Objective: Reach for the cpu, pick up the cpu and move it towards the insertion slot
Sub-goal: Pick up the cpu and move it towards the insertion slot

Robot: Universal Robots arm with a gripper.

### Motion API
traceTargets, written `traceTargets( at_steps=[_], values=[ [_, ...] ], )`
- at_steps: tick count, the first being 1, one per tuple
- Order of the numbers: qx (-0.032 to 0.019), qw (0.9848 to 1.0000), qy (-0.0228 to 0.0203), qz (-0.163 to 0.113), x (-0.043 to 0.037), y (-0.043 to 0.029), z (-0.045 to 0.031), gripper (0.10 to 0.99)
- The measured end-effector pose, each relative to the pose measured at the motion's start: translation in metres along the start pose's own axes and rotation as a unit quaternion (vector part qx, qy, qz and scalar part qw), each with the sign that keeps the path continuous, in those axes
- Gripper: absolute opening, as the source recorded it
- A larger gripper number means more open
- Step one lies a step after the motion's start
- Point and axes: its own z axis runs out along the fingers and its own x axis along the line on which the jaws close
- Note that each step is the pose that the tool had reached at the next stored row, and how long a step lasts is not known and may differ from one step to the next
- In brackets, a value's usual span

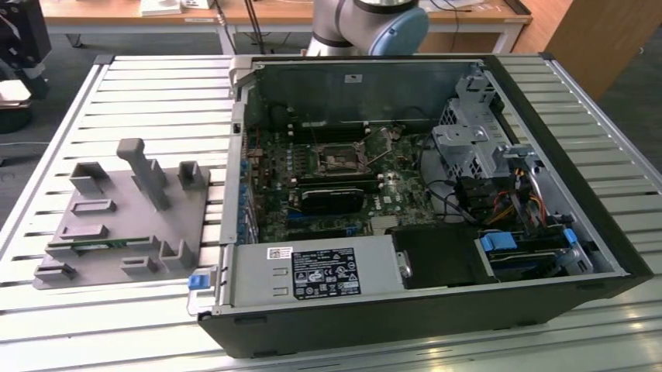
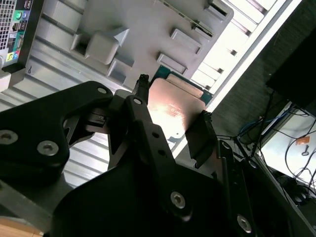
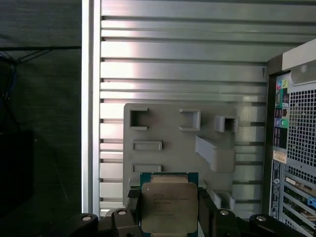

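In both wrist views the cpu (image 3: 169, 205) (image 2: 173, 106), a flat square chip with a pale metal top and green edge, sits between my gripper's (image 3: 169, 210) (image 2: 174, 102) two black fingers (image 2: 143, 98). The gripper is shut on it, and the chip hangs well above the grey plastic fixture (image 3: 182, 138) (image 2: 143, 29). In the exterior view the insertion slot (image 1: 339, 160), a square socket with a shiny frame and dark centre, lies on the green motherboard inside the open computer case (image 1: 610, 256). The fixture (image 1: 114, 221) lies on the slatted table at that view's left.
A thin green memory stick (image 1: 98, 246) rests along the fixture's near edge. The case's rear panel (image 3: 296, 148) stands beside the fixture. Drive cages and cables (image 1: 486, 163) crowd the case's right side. The arm's base (image 1: 367, 27) stands behind the case. The slatted table (image 1: 155, 101) ends close to the fixture.
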Motion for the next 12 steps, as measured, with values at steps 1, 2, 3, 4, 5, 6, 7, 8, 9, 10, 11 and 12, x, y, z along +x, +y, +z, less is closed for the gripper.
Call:
traceTargets(
  at_steps=[1, 2, 3, 4, 5, 6, 7, 8, 9, 10, 11, 12],
  values=[
    [0.0000, 1.0000, 0.0000, 0.000, -0.0022, 0.0000, 0.0000, 0.545],
    [0.0000, 1.0000, 0.0001, 0.000, -0.0044, 0.0000, 0.0000, 0.545],
    [0.0000, 1.0000, 0.0001, 0.000, -0.0065, 0.0000, 0.0000, 0.545],
    [0.0000, 1.0000, 0.0001, 0.000, -0.0085, 0.0000, 0.0000, 0.545],
    [0.0000, 1.0000, 0.0001, 0.000, -0.0104, 0.0000, 0.0001, 0.545],
    [0.0000, 1.0000, 0.0001, 0.000, -0.0123, 0.0000, 0.0001, 0.545],
    [0.0000, 1.0000, 0.0000, 0.000, -0.0141, 0.0000, 0.0001, 0.545],
    [0.0000, 1.0000, 0.0000, 0.000, -0.0161, -0.0001, 0.0002, 0.545],
    [0.0000, 1.0000, 0.0000, 0.000, -0.0178, -0.0001, 0.0002, 0.545],
    [0.0000, 1.0000, 0.0001, 0.000, -0.0191, -0.0001, 0.0002, 0.545],
    [0.0000, 1.0000, 0.0001, 0.000, -0.0204, -0.0001, 0.0002, 0.545],
    [0.0000, 1.0000, 0.0001, 0.000, -0.0217, -0.0001, 0.0002, 0.545]
  ],
)
